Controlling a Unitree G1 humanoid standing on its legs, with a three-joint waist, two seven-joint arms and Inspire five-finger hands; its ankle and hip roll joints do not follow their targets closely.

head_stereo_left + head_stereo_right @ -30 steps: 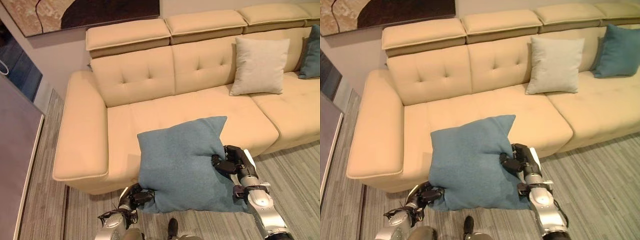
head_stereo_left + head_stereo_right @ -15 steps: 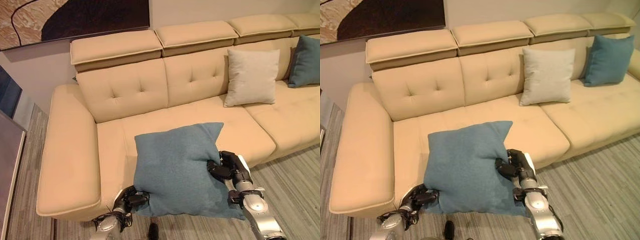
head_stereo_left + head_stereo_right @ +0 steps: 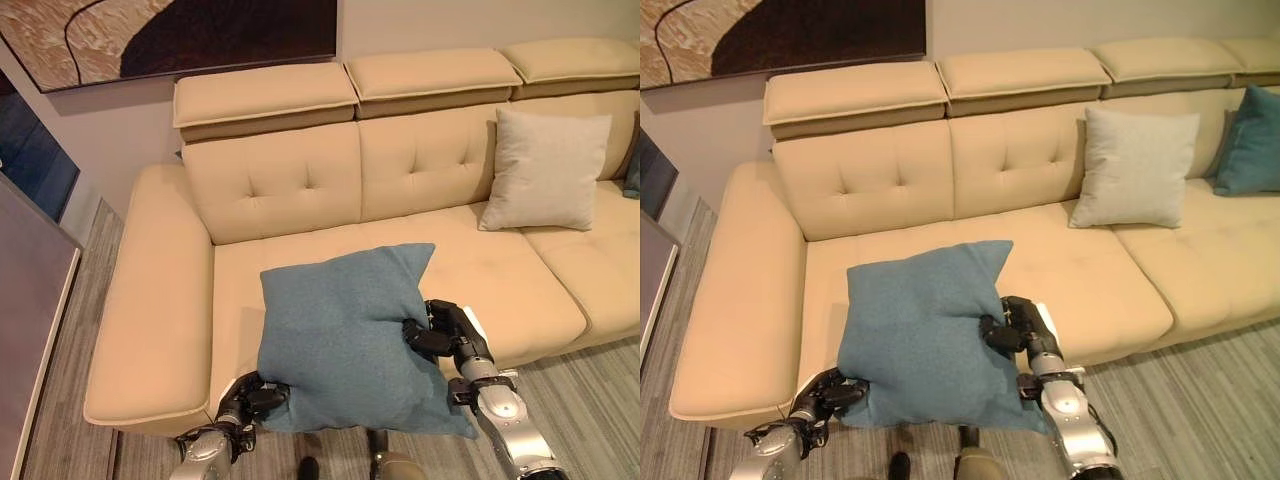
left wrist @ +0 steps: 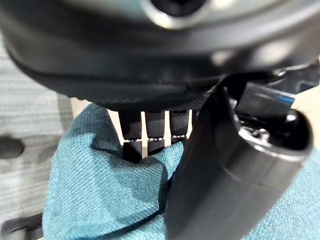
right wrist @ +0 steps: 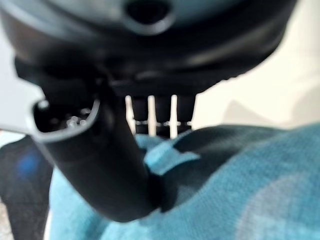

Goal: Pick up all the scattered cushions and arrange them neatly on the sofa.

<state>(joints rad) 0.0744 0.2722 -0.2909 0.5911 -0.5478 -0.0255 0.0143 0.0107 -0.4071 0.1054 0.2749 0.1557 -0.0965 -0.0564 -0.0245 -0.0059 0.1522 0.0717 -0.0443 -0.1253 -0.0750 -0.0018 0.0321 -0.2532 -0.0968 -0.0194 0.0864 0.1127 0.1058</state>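
Observation:
A large blue cushion [image 3: 345, 335] is held up in front of the sofa's [image 3: 330, 240] left seat, over its front edge. My left hand [image 3: 250, 398] pinches the cushion's lower left corner, fingers [image 4: 147, 135] curled into the blue cloth [image 4: 100, 195]. My right hand [image 3: 435, 335] grips its right edge, thumb [image 5: 105, 165] and fingers pressed into the fabric [image 5: 225, 185]. A beige cushion [image 3: 545, 170] leans upright against the backrest further right. A second blue cushion [image 3: 1250, 140] stands at the far right of the sofa.
The tan sofa has a wide left armrest [image 3: 150, 300] and raised headrests [image 3: 265, 95]. A framed picture [image 3: 170, 35] hangs on the wall above. Grey striped floor [image 3: 590, 380] lies before the sofa. A dark panel [image 3: 30, 300] stands at the left.
The camera has shifted, so the sofa sits differently in view. Both hands keep their hold on the blue cushion, which stays in front of the left seat.

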